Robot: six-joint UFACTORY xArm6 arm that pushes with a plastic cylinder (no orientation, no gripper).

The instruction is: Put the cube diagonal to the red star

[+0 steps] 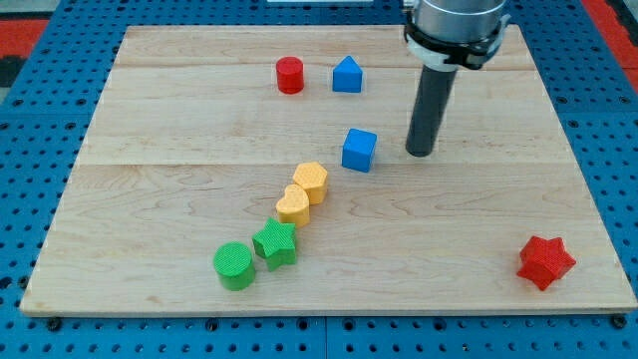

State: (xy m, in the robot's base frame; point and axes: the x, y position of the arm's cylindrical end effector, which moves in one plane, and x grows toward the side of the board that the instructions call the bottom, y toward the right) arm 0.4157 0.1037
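Note:
A blue cube (359, 150) sits near the middle of the wooden board. A red star (545, 262) lies at the view's bottom right, far from the cube. My tip (420, 153) rests on the board just to the right of the blue cube, with a small gap between them.
A red cylinder (289, 76) and a blue house-shaped block (347, 75) stand near the view's top. A yellow hexagon (311, 181), a yellow heart (292, 206), a green star (275, 244) and a green cylinder (234, 265) form a diagonal line below-left of the cube.

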